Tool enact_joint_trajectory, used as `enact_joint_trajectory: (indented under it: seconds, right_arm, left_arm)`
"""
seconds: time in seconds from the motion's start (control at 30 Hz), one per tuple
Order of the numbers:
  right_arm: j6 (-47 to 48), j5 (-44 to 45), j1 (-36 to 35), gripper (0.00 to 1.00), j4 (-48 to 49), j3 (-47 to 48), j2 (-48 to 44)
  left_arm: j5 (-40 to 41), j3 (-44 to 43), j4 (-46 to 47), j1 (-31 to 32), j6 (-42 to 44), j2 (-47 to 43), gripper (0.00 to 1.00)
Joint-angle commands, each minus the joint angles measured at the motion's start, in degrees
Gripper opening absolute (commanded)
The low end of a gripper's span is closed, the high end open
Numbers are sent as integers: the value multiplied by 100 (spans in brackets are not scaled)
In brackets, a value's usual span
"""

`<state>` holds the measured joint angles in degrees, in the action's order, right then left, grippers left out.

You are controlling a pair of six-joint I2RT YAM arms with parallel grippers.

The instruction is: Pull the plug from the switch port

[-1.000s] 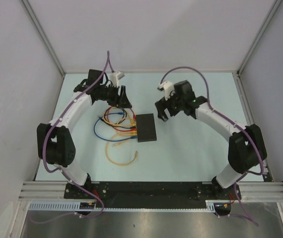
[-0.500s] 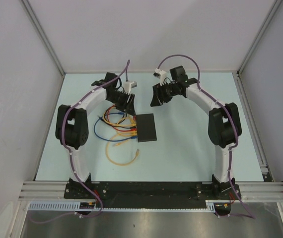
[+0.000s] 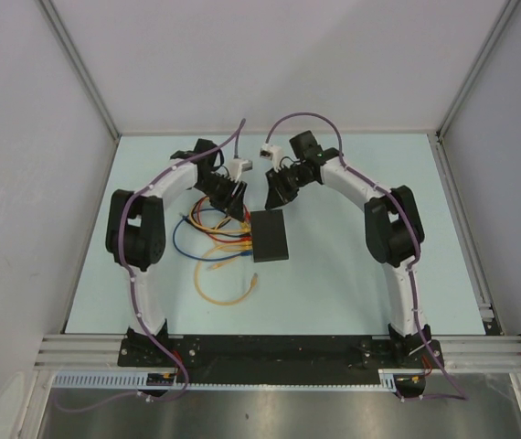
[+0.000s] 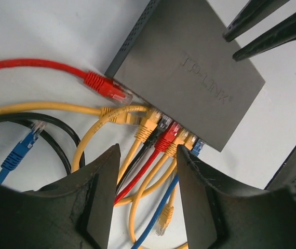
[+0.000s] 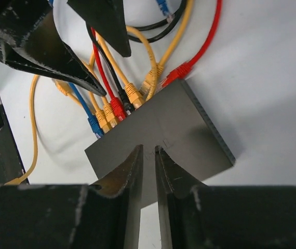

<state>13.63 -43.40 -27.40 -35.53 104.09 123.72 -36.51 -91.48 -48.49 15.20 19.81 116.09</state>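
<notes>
Loose yellow cable (image 3: 252,286): lay unplugged on the pale table (image 3: 352,274), nearest the arm bases and out of the way of the work.

Switch (image 3: 270,236): lay flat near the table's middle, its socket edge turned to the left arm's side – probably so that arm could reach the plugs head-on.

Plug row (image 4: 171,132): yellow, black, red and blue plugs sat side by side in the sockets, their cables fanning away from the box. A separate red plug (image 4: 105,86) lay against the edge near one corner; whether it was seated could not be told.

Left gripper (image 4: 148,155): hung over the cables just short of the plug row, jaws spread with several leads running between the fingers, gripping none. That looked like lining up on one plug.

Right gripper (image 5: 148,150): poised over the switch's top, on the side away from the sockets, fingers drawn almost together with nothing between them – likely meant to press the light box down so it would not slide with the pull.

Step in hand: bracing and aiming; no plug pulled yet.
</notes>
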Motion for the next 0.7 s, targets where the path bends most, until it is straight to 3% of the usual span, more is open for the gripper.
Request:
enact_joint_trajectory:
  seconds: [0.0,0.23,0.67]
  right_arm:
    - [175,-248,-73,19,-208,366,336]
    - [526,-169,-108,14,-498,445,653]
    - [659,-29,-178,13,-578,243,899]
  left_arm:
    - [-57,113,147,-140,111,71,55]
    - [-452,-247,-204,-158,198,589,59]
    - [-1007,-774,-600,-114,120,1336,54]
